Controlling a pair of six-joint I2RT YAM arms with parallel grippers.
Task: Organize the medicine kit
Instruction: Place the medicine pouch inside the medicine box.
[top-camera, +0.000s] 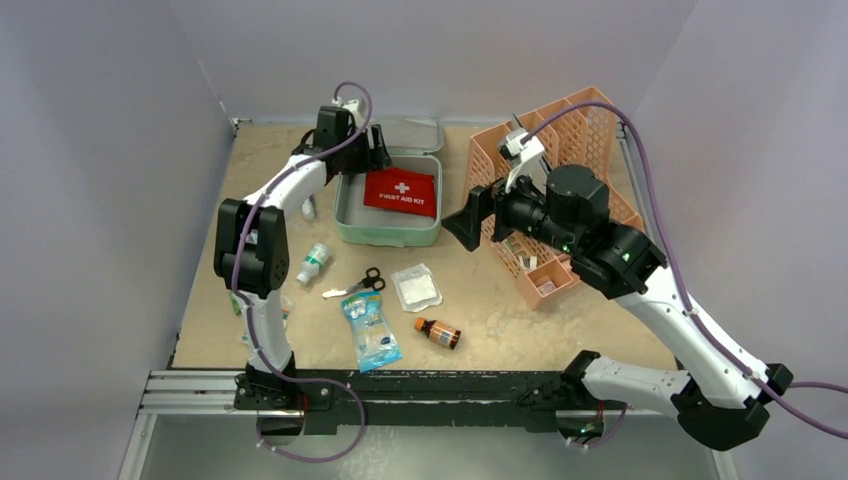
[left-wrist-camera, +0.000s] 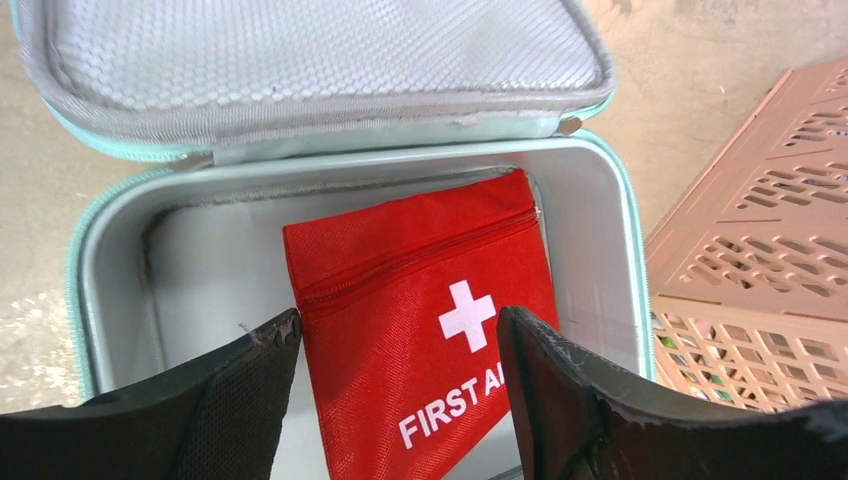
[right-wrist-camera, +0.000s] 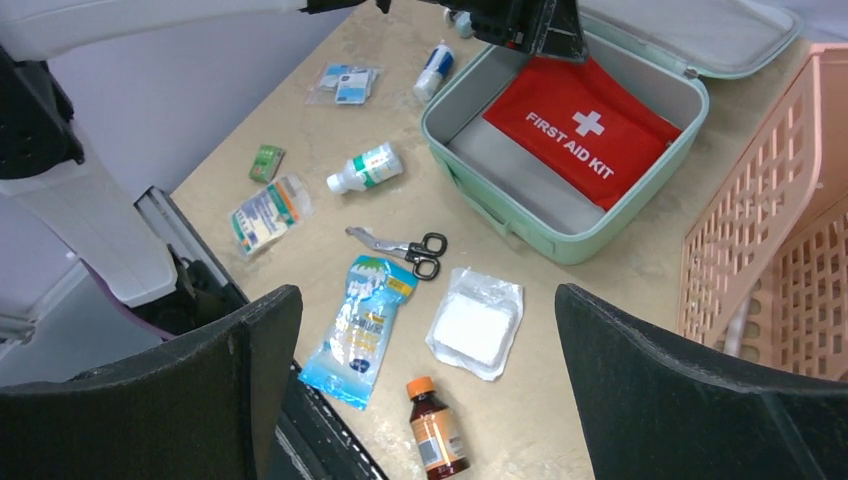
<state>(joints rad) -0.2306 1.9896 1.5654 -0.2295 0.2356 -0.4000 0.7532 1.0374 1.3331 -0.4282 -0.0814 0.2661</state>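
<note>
Top external view first. Showed the left gripper (top-camera: 372, 150) poised over the far-left corner of the medicine kit (top-camera: 345, 222), with the lid (top-camera: 405, 133) flipped open just beyond the tool. Had a red first aid pouch (top-camera: 400, 192) lying flat in the tray, below the tool and a bit to its right. Probably placed as a base layer for the smaller bits. Put the right gripper (top-camera: 465, 222) on the kit's other side, between it and the peach rack (top-camera: 590, 130) and clear of the kit, presumably to keep out of the way.

Left wrist next. Looked at a slant into the kit past two fingers spread apart with nothing pinched. Had the pouch below and between them, zip edge out ahead of the tips. No telling about contact between tips and fabric. Read like a release to me, given a pouch resting on the kit floor rather than hanging.

Right wrist last. Same deal there: jaws gaping wide, empty, hovering high. Laid out below and ahead of the tool:
- scissors (right-wrist-camera: 400, 245)
- gauze pad (right-wrist-camera: 475, 325)
- blue packet (right-wrist-camera: 360, 325)
- brown bottle (right-wrist-camera: 435, 435), nearest the tool
- white bottle (right-wrist-camera: 365, 168), farther out

All outside the kit, so guessing plenty left to pack. Figured the wide-open stance as readiness for one of those.
</note>
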